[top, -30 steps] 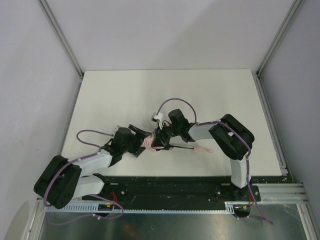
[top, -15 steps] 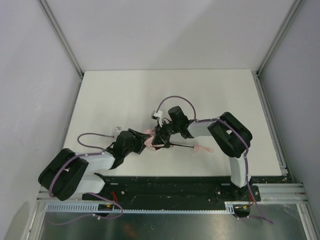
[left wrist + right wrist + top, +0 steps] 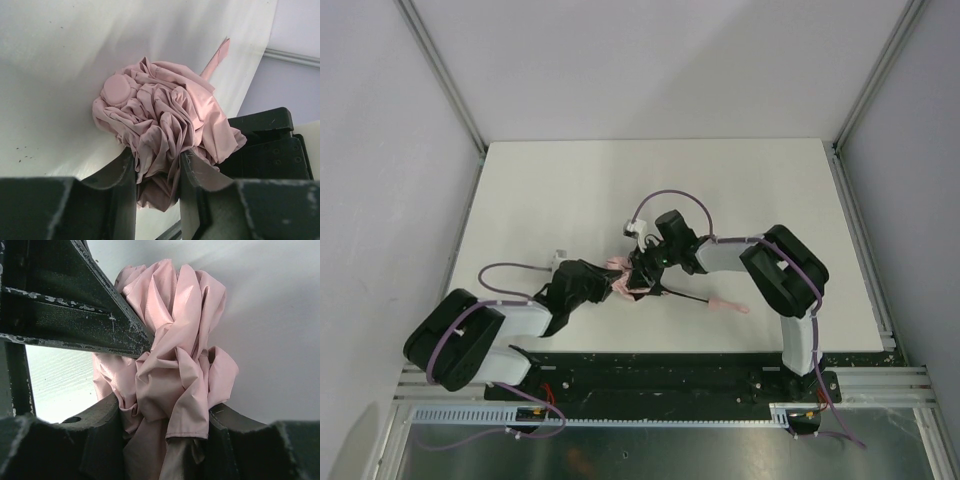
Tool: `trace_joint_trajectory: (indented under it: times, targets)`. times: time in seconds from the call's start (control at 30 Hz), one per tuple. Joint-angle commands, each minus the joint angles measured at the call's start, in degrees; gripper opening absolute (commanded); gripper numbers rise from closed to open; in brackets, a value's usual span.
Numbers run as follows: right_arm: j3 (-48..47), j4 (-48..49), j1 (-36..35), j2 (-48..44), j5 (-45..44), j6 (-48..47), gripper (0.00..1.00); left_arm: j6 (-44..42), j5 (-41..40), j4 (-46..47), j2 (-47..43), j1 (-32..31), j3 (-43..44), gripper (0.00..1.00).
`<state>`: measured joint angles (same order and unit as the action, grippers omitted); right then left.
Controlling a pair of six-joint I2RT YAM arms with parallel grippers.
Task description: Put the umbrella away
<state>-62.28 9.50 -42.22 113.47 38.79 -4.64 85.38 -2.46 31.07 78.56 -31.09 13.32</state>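
Over the last second the left gripper (image 3: pixel 156 162) has pushed in from the lower left and narrowed its wide jaws onto the bunched canopy of the umbrella (image 3: pixel 619 283), while the right gripper (image 3: pixel 165 412) keeps its half-closed pinch on the same fabric. On the white table (image 3: pixel 570 190) each gripper's black body blocks part of the other's view. The umbrella lies just below centre of the top view, with its canopy between both grippers and its shaft and handle trailing right.

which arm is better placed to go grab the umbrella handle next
Right, likely. The handle lies rightward, beyond the shaft, close to the right arm. The left gripper pinches the umbrella fabric at the opposite end. The right gripper also grips fabric, so it must release first.
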Motion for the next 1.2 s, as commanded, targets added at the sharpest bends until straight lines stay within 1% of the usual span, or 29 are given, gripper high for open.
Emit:
trace_joint_trajectory:
  times: [0.0,0.07,0.13,0.2,0.23,0.27,0.33,0.43,0.53,0.7,0.8,0.87,0.97,1.03,1.1,1.17]
  targets:
    - [-0.61,-10.98,0.17,1.19,6.24,4.32,0.03,-9.75,-0.51,-15.16,-0.74,1.35,-1.98,0.29]
    - [-0.77,-11.23,0.85,2.32,6.92,4.36,0.01,-9.88,1.25,-16.06,-5.08,2.56,-3.02,0.43]
    - [-0.79,-11.45,1.25,3.28,7.05,4.38,0.0,-9.62,3.7,-17.8,-10.16,4.03,-4.09,0.61]
    - [-0.79,-11.9,1.15,3.7,6.91,4.14,0.0,-8.94,5.89,-20.37,-15.21,5.63,-4.66,0.86]
    - [-0.81,-12.23,1.03,3.74,6.65,4.0,0.0,-8.49,6.9,-21.59,-17.58,6.45,-4.69,0.93]
    - [-0.82,-12.45,0.84,3.71,6.39,3.79,0.0,-7.78,7.62,-23.03,-19.55,7.08,-4.43,0.96]
    - [-0.76,-12.56,0.54,3.43,6.06,3.64,0.0,-5.16,8.78,-26.47,-21.98,8.3,-2.9,0.99]
    - [-0.82,-11.82,0.28,3.19,5.96,3.97,0.0,-0.02,12.23,-28.48,-21.77,9.93,-0.24,0.99]
    - [-0.78,-10.55,0.13,3.12,6.25,4.33,0.0,1.12,14.47,-28.86,-18.16,10.29,4.21,0.99]
    - [-0.78,-8.68,-0.05,3.01,6.95,5.49,0.0,1.35,12.46,-28.6,-11.9,8.52,7.84,0.99]
    - [-0.79,-8.13,0.11,2.66,7.26,5.52,0.0,2.36,11.06,-27.56,-6.56,4.92,7.81,0.99]
    - [-0.81,-8.06,0.29,2.53,7.66,5.48,0.0,4.34,10.08,-26.35,-1.3,3.13,6.68,0.99]
    - [-0.77,-8.42,0.28,2.21,8.04,5.19,0.0,7.5,8.28,-22.12,6.32,2.72,4.79,0.99]
    - [-0.79,-8.96,0.0,1.98,7.99,4.91,0.0,8.22,6.81,-19.95,10.49,2.95,4.98,0.99]
    - [-0.77,-9.17,-0.15,1.59,8.11,4.8,0.0,8.02,6.16,-19.24,13.42,2.98,5.4,0.95]
    - [-0.77,-11.02,-0.13,1.05,8.75,3.43,0.0,8.26,5.54,-18.16,14.85,2.91,4.57,0.87]
